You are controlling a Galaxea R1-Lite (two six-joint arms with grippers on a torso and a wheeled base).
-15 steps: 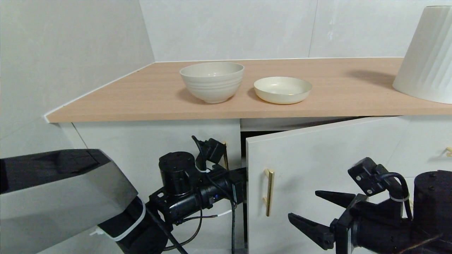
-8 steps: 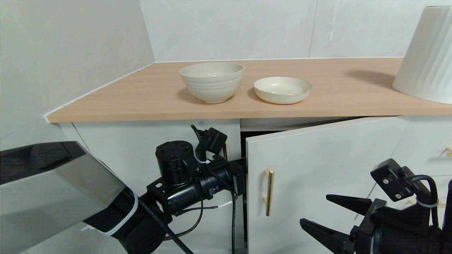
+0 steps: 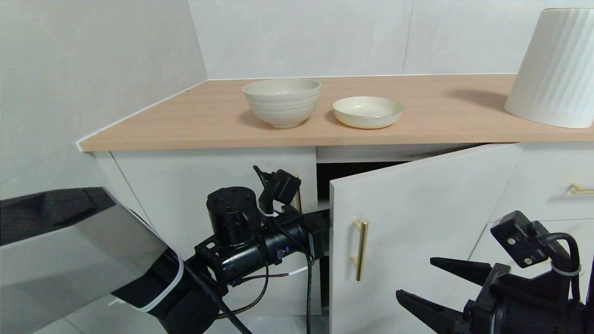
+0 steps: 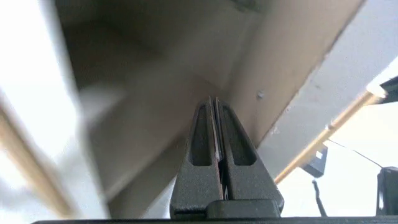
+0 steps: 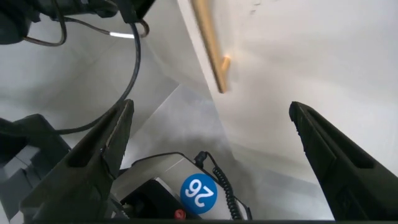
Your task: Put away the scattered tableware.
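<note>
A ribbed cream bowl (image 3: 281, 102) and a shallow pale-yellow dish (image 3: 368, 111) stand side by side on the wooden countertop (image 3: 185, 127). Below them a white cabinet door (image 3: 417, 222) with a gold handle (image 3: 359, 249) hangs partly open. My left gripper (image 4: 214, 102) is shut, empty, and pushed into the dark gap behind the door's free edge (image 3: 325, 222). My right gripper (image 3: 415, 278) is open and empty, low in front of the door, right of the handle (image 5: 209, 43).
A large white ribbed lampshade (image 3: 552, 69) stands at the counter's right end. Another gold handle (image 3: 582, 189) is on the cabinet front at the far right. A tiled wall closes off the left side and the back.
The head camera has shifted, so the counter looks a little farther off. My right gripper has moved to the right, staying open. The left arm has shifted and risen a little.
</note>
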